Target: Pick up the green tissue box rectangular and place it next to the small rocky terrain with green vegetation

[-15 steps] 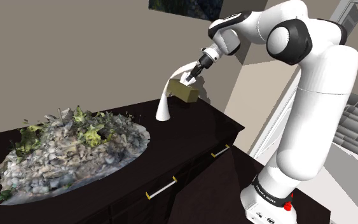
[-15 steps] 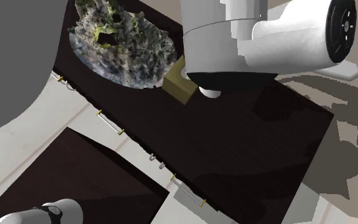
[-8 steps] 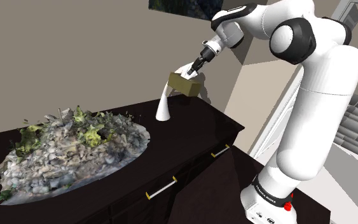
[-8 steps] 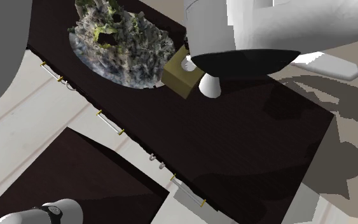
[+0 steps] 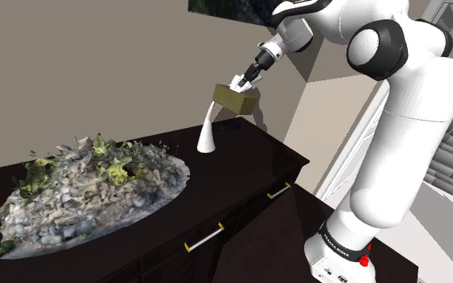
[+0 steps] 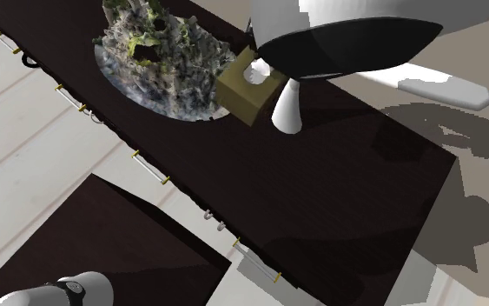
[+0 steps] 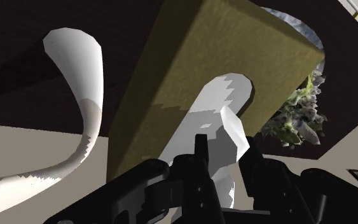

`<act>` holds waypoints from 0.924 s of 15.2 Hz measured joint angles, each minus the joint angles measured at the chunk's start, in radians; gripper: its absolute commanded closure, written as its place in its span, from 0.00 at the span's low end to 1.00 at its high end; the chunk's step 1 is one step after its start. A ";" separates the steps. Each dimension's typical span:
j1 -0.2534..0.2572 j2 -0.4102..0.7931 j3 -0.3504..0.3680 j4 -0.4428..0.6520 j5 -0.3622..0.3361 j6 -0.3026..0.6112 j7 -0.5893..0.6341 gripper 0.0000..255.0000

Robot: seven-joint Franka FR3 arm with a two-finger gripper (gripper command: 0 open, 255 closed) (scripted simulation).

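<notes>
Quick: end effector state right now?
End effector: shut on the olive tissue box, clasping its white tissue; the box is held above the cabinet.

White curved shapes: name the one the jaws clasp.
The white tongue on the olive tissue box, clasped between the jaws; the other white curve stands free on the dark dresser.

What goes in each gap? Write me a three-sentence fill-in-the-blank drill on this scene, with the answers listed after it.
1. The gripper holds the olive tissue box by the white ____ poking from its top.
2. The box hangs ____ the dark cabinet top, not resting on it.
3. In the shoulder view, the rocky terrain lies to the ____ of the curved white object.

Missing words: tissue; above; left
</notes>
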 measured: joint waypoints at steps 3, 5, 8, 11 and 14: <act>0.049 -0.098 0.017 -0.106 -0.038 0.060 0.041 1.00; 0.082 -0.166 0.037 -0.184 -0.063 0.110 0.075 1.00; 0.120 -0.268 0.075 -0.306 -0.096 0.189 0.124 1.00; 0.149 -0.347 0.120 -0.404 -0.114 0.261 0.177 1.00; 0.174 -0.426 0.174 -0.486 -0.129 0.319 0.242 1.00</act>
